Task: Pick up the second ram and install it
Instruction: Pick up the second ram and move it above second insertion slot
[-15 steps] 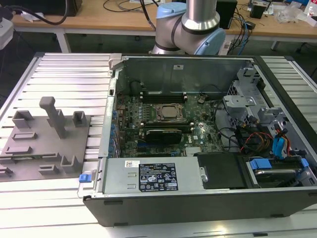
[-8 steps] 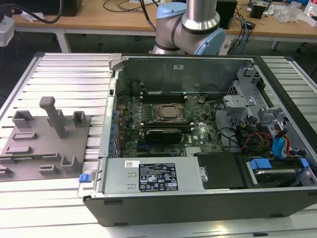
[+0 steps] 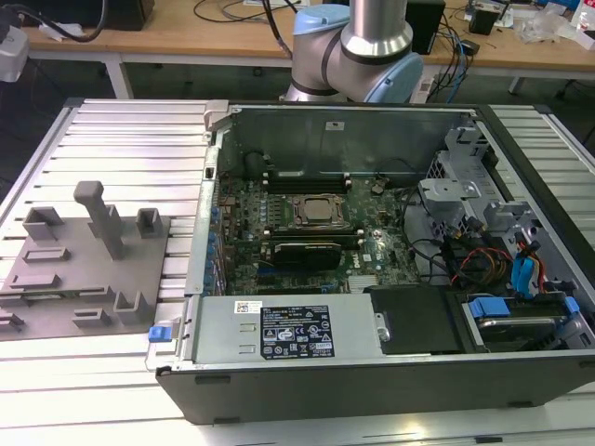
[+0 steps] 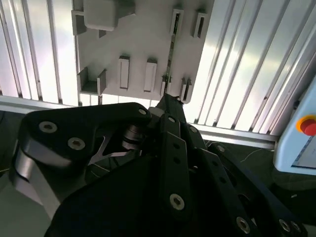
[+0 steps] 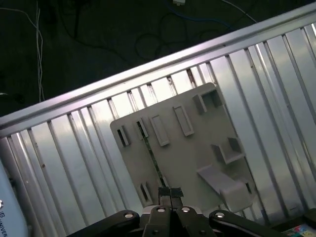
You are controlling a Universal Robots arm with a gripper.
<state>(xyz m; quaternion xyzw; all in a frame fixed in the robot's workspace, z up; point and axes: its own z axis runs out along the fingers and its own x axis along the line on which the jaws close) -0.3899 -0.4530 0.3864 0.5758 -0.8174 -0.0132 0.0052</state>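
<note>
Exterior view: off the arm, set high, facing steeply down on the open computer case (image 3: pixel 325 125). Fixture plate (image 3: pixel 88 269) sits at the case's 9 o'clock, arm base (image 3: pixel 358 46) at 12 o'clock. Mid distance, and much of the slatted table (image 3: pixel 121 130) is in frame.

Both wrist views: closer in, facing down past the gripper (image 4: pixel 167 98) (image 5: pixel 171 192) onto that plate, which appears turned round between them.

All three share the plate and table slats.
</note>
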